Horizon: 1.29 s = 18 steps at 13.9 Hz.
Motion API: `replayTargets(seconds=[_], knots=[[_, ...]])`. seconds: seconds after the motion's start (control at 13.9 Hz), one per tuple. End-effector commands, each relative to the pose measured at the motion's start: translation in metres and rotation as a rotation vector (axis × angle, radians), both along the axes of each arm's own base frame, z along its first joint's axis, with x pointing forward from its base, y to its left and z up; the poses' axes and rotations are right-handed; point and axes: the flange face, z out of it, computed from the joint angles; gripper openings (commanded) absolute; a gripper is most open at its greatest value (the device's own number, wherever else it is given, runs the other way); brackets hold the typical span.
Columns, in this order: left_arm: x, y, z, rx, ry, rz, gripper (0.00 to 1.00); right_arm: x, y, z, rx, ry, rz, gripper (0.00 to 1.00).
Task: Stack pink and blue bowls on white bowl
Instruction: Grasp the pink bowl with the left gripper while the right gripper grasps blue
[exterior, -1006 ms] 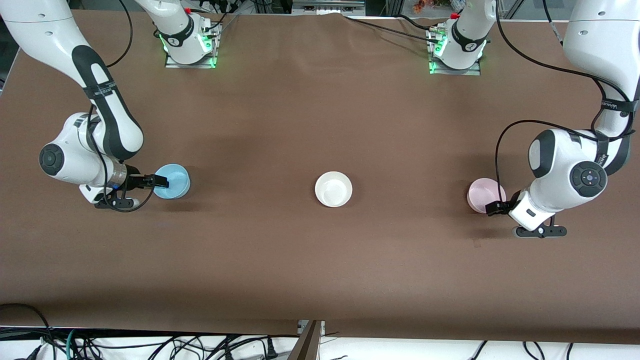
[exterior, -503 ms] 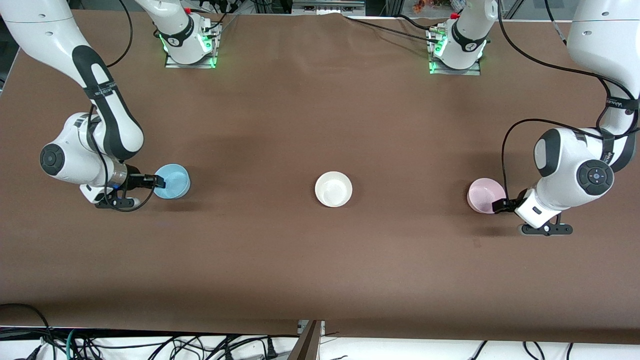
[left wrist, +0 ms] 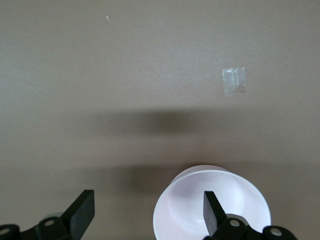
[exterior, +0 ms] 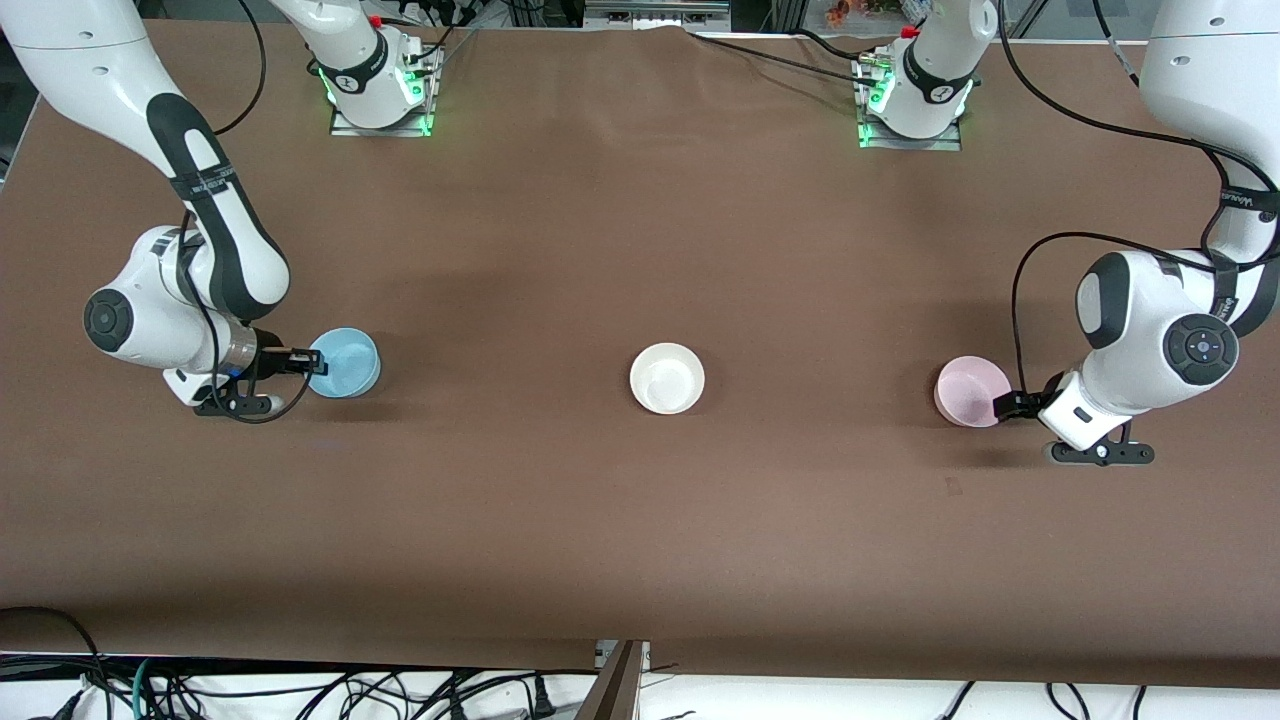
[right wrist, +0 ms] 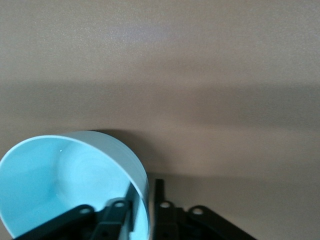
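Note:
The white bowl [exterior: 667, 378] sits upright at the middle of the table. The light blue bowl [exterior: 345, 362] is toward the right arm's end. My right gripper [exterior: 306, 361] is closing on its rim, one finger inside and one outside, as the right wrist view [right wrist: 145, 192] shows on the blue bowl [right wrist: 65, 180]. The pale pink bowl [exterior: 970, 390] sits toward the left arm's end. My left gripper [exterior: 1004, 405] is open astride its rim: in the left wrist view [left wrist: 146, 202] one finger is inside the pink bowl [left wrist: 190, 215] and one is outside.
The arms' green-lit bases [exterior: 380, 100] [exterior: 910, 112] stand along the table edge farthest from the front camera. A small piece of clear tape [left wrist: 233, 81] lies on the brown table near the pink bowl. Cables hang below the near edge [exterior: 300, 690].
My left gripper has shifted a little along the pink bowl's rim toward the left arm's end. My right gripper has been closing on the blue bowl and barely moved. The bowls keep their places.

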Motion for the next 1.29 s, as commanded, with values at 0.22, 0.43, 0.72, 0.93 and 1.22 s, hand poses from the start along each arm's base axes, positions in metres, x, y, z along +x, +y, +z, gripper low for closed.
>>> replayTargets(seconds=[0.22, 0.43, 0.72, 0.93, 1.22], knots=[[-0.016, 0.018, 0.000, 0.007, -0.020, -0.036, 0.96, 0.005, 0.001, 0.013, 0.021, -0.031, 0.009, 0.00], [-0.017, 0.020, -0.001, 0.006, -0.023, -0.031, 0.95, 0.013, 0.008, 0.028, 0.025, -0.054, 0.019, 0.00], [-0.022, 0.018, -0.007, 0.003, -0.009, -0.034, 0.95, 0.028, 0.010, 0.060, 0.049, -0.024, 0.027, 0.00], [-0.031, 0.010, -0.011, -0.010, 0.006, -0.030, 0.93, 0.045, 0.029, 0.094, 0.082, 0.003, 0.051, 0.00], [-0.041, 0.008, -0.023, -0.021, 0.036, -0.027, 0.91, 0.053, 0.051, 0.107, 0.099, -0.007, 0.020, 0.00]])
